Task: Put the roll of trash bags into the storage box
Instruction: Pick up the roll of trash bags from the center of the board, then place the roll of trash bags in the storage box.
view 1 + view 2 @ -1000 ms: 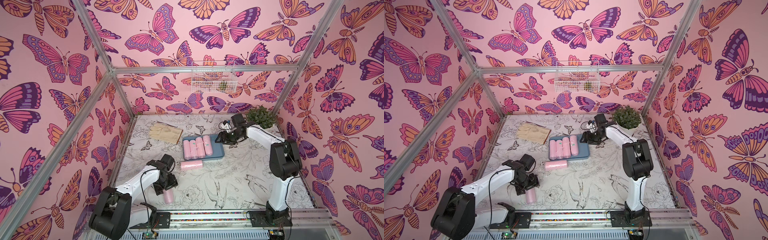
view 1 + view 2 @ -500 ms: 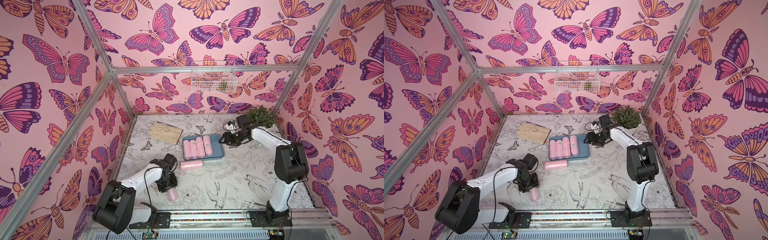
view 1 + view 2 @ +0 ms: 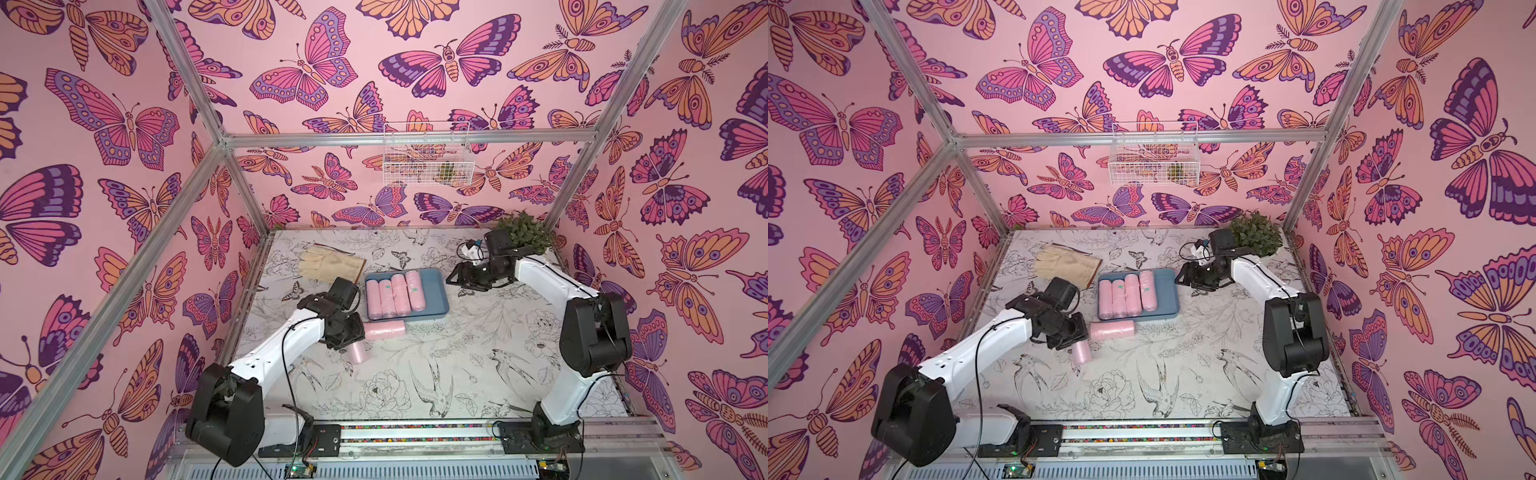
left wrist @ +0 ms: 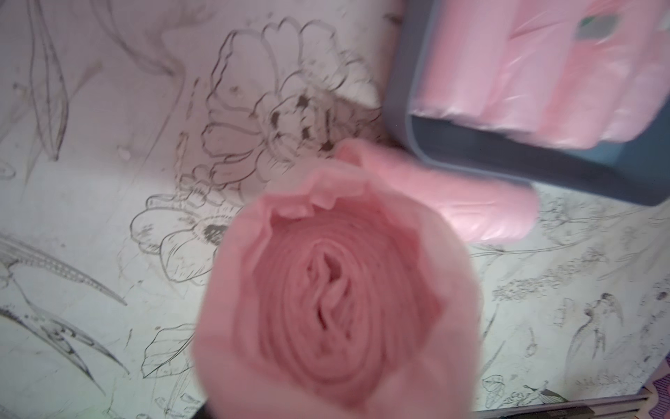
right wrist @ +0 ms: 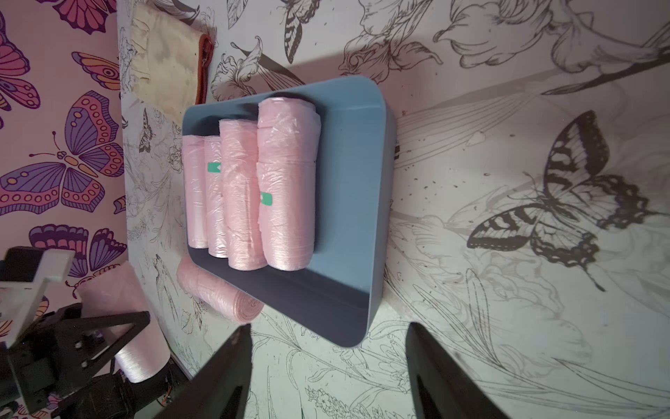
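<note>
Roll (image 3: 358, 354) clamped in left gripper (image 3: 351, 340), near the box (image 3: 436, 286).
Lift clear of the rim, align parallel with the four rolls (image 3: 392, 293) in the box, lower into its bare end, then release; avoid the loose roll (image 3: 384, 330) lying just beside the box rim. Right gripper (image 5: 328, 326) stands beside the box, jaws apart, empty.

Left gripper (image 3: 353, 337) clamps a pink roll (image 3: 358, 354) off the storage box's (image 3: 434, 291) near corner; right gripper (image 3: 453, 279) hovers open-jawed beside the opposite side.
</note>
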{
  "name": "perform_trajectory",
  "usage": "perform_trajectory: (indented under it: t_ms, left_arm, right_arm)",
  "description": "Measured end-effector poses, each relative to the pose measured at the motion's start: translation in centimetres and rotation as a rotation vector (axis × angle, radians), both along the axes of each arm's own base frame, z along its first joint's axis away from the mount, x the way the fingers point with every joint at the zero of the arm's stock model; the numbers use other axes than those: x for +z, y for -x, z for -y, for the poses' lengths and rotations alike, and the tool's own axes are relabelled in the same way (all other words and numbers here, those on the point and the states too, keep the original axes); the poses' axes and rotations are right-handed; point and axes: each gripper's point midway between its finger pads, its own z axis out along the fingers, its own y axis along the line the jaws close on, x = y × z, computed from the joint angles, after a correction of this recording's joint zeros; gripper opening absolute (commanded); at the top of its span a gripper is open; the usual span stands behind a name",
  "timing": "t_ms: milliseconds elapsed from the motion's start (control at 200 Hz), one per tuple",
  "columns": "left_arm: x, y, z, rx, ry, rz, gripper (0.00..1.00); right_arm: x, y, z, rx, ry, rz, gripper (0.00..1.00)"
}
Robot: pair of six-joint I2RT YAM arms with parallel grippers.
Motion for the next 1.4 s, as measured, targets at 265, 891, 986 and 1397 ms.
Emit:
perform_trajectory:
  t_ms: [265,891,986,1397]
  left_arm:
    - [2.2,-5.1,4.3,-0.14,0.004,0.076,0.47]
    - [0.7,-13.2,15.5,-0.363,0.108,0.102,0.46]
    - [0.1,-14.2,16.7,-0.37,0.134,0.095,0.45]
    - [-1.3,-16.1,21.1,-0.365,0.245,0.066,0.45]
  right_arm:
    - [0.4,0.6,1.3,-0.028,-0.001,0.002,0.7]
    - [1.2,2.1,3.5,-0.076,0.002,0.016,0.68]
    - [1.1,2.3,3.6,-0.078,0.003,0.014,0.68]
    - [1.0,2.7,4.0,-0.084,0.007,0.01,0.67]
